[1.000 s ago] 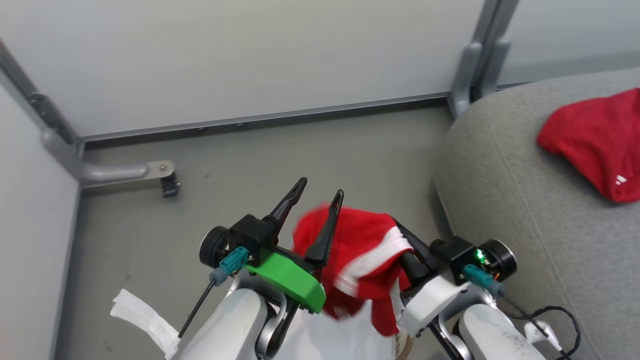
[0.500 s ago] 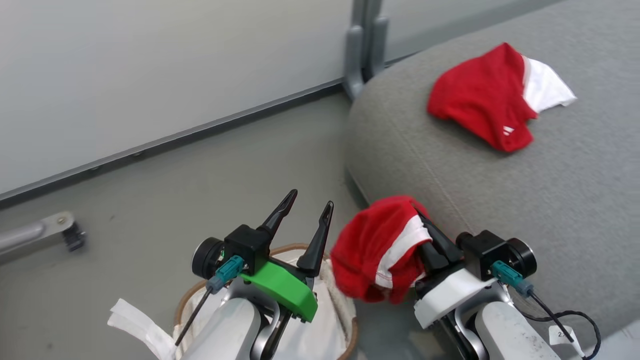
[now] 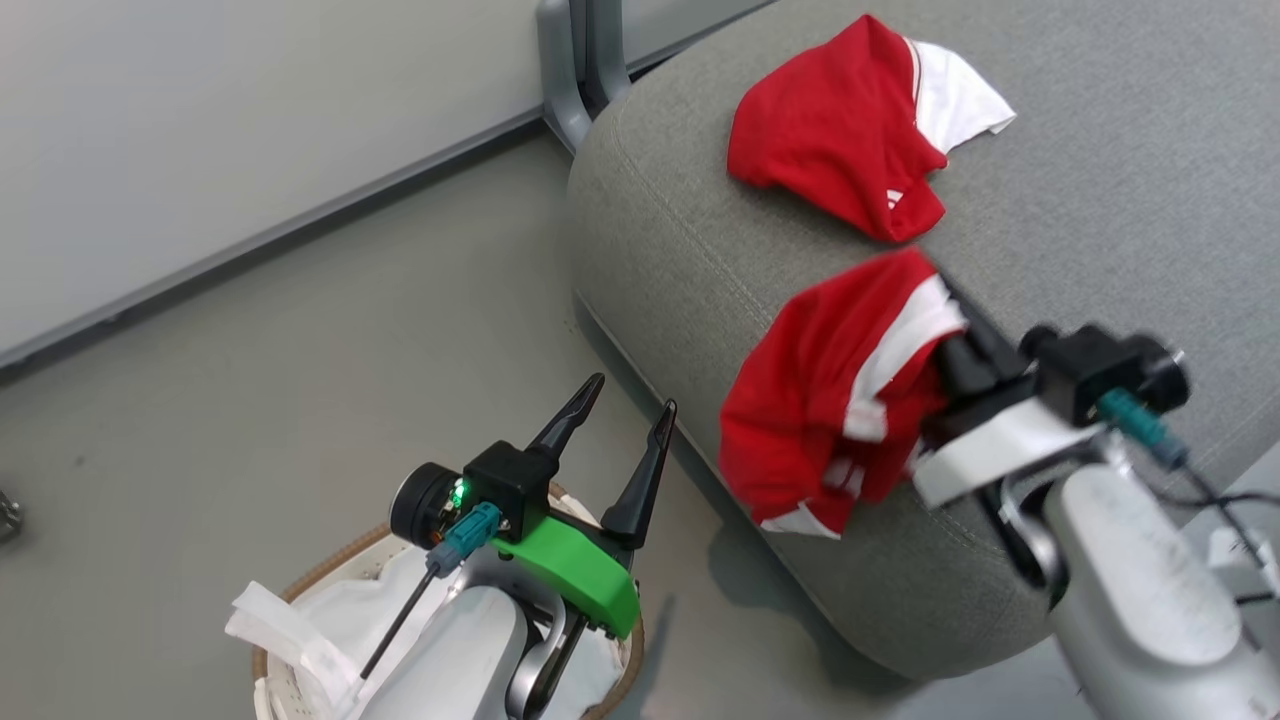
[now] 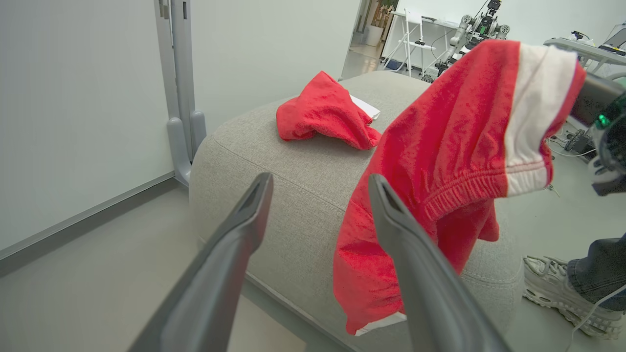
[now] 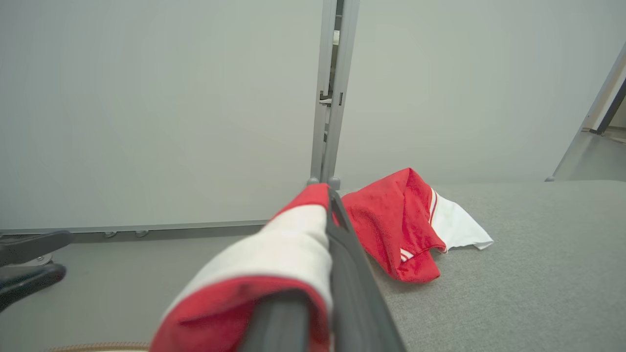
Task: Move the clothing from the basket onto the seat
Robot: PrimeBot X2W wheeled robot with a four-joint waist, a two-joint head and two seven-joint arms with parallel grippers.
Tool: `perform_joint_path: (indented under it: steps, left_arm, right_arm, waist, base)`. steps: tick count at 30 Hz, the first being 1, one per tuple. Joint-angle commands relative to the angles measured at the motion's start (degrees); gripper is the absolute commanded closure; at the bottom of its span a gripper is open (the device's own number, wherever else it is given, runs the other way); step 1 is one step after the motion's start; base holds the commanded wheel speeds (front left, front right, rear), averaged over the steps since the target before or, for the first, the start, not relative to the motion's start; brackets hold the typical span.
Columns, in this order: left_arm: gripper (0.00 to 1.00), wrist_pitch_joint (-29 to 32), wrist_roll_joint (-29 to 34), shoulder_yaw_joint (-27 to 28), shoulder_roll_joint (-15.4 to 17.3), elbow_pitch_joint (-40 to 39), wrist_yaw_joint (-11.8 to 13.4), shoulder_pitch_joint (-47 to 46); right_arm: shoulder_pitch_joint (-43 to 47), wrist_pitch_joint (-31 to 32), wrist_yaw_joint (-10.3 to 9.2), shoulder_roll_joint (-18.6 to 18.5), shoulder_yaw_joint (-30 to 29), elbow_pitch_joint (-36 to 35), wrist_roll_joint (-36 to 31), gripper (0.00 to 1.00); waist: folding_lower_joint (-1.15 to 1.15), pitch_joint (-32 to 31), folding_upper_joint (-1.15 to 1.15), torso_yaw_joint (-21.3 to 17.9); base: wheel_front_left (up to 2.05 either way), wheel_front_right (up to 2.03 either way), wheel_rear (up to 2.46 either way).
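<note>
Left gripper (image 3: 634,392), at the lower left of the head view, stands with its two dark fingers spread wide and nothing between them. Its arm reaches over the basket (image 3: 330,565), whose brown rim and white liner (image 3: 340,620) show beneath it on the grey floor (image 3: 250,380). To the right lies the seat (image 3: 1100,200), its rounded corner near the basket. Over that corner hangs the striped garment (image 3: 830,400), red with a white band. Its upper fold is clenched by the right gripper (image 3: 948,305), whose fingers press together on the cloth, while its lower part droops beside the seat's flank; contact there cannot be told. Farther back on the seat, apart from the held piece, rests the second garment (image 3: 830,130), red with a white panel and a small white mark. In the left wrist view, a shoe (image 4: 557,293) stands on the floor beside the seat.
</note>
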Motion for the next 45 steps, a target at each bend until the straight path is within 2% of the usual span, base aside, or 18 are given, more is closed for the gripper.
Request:
perform_joint_path:
  steps: [1, 11, 15, 20, 30, 36, 37, 38, 39, 40, 41, 42, 45]
  left_arm:
    - [0.0, -0.05, 0.13, -0.13, 0.34, 0.13, -0.33, -1.21]
    - [0.0, -0.05, 1.2, -0.34, 0.32, 0.54, -0.38, -3.58]
    - [0.0, -0.05, 1.9, -0.66, 0.32, -0.03, -0.39, -5.32]
    - [0.0, -0.05, 2.88, -1.09, 0.32, -0.81, -0.39, -7.54]
    - [0.0, -0.05, 3.45, -1.37, 0.31, -1.29, -0.4, -10.43]
    - [0.0, -0.04, 3.79, -0.18, 0.29, -0.97, -0.4, -9.97]
    - [0.0, -0.05, 3.84, -0.08, 0.28, -0.92, -0.41, -9.89]
    - [0.0, -0.05, 3.91, 0.04, 0.28, -0.82, -0.41, -9.8]
    - [0.0, -0.04, 3.91, 0.16, 0.28, -0.7, -0.41, -9.65]
    - [0.0, -0.05, 3.88, 0.26, 0.28, -0.57, -0.41, -9.38]
    - [0.0, -0.05, 3.83, 0.44, 0.3, -0.43, -0.41, -9.13]
    - [0.0, -0.05, 3.66, 0.56, 0.28, -0.3, -0.41, -8.81]
    - [0.0, -0.04, 3.24, 0.8, 0.29, -0.01, -0.41, -8.08]
  right_arm:
    - [-2.76, -0.11, -0.08, -1.68, -0.55, -0.64, -0.19, 1.0]
    - [-19.29, -0.11, -0.08, -13.28, -5.43, 0.42, -5.45, 1.0]
    - [-25.08, -0.11, -0.08, -16.31, -7.8, 4.09, -9.08, 1.0]
    - [-29.99, -0.1, -0.09, -18.3, -11.62, 11.33, -13.74, 1.0]
    - [-32.48, -0.1, -0.08, -18.05, -24.06, 26.86, -19.51, 1.0]
    - [-29.58, -0.1, -0.08, -15.25, -28.1, 30.59, -21.78, 0.99]
    - [-29.0, -0.1, -0.09, -14.84, -28.5, 31.08, -22.07, 0.92]
    - [-28.45, -0.11, -0.08, -14.19, -29.1, 31.71, -22.21, 0.72]
    - [-27.89, -0.1, -0.08, -13.74, -29.59, 31.89, -22.39, 0.59]
    - [-27.1, -0.11, -0.08, -13.22, -30.09, 32.0, -22.69, 0.55]
    - [-26.33, -0.11, -0.08, -12.79, -30.42, 31.97, -22.81, 0.08]
    - [-25.29, -0.1, -0.08, -12.19, -30.99, 32.0, -22.67, 0.0]
    - [-22.64, -0.1, -0.08, -10.68, -32.09, 30.87, -22.08, 0.0]
  waist:
    - [0.0, 2.7, 0.0, 0.26]
    - [0.0, 8.31, 0.0, 3.53]
    - [0.0, 11.34, 0.0, 5.45]
    - [0.0, 15.57, 0.0, 8.46]
    - [0.0, 21.61, 0.0, 14.58]
    - [0.0, 22.61, 0.0, 15.94]
    - [0.0, 22.61, 0.0, 16.01]
    - [0.0, 22.51, 0.0, 16.05]
    - [0.0, 22.26, 0.0, 16.04]
    - [0.0, 21.9, 0.0, 15.97]
    - [0.0, 21.53, 0.0, 15.86]
    - [0.0, 21.03, 0.0, 15.71]
    - [0.0, 19.37, 0.0, 15.25]
  base:
    - [0.0, 0.0, 0.0]
    - [0.0, 0.0, 0.0]
    - [0.0, 0.0, 0.0]
    - [0.0, 0.0, 0.0]
    - [0.0, 0.0, 0.0]
    - [0.0, 0.0, 0.0]
    - [0.0, 0.0, 0.0]
    - [0.0, 0.0, 0.0]
    - [0.0, 0.0, 0.0]
    - [0.0, 0.0, 0.0]
    - [0.0, 0.0, 0.0]
    - [0.0, 0.0, 0.0]
    - [0.0, 0.0, 0.0]
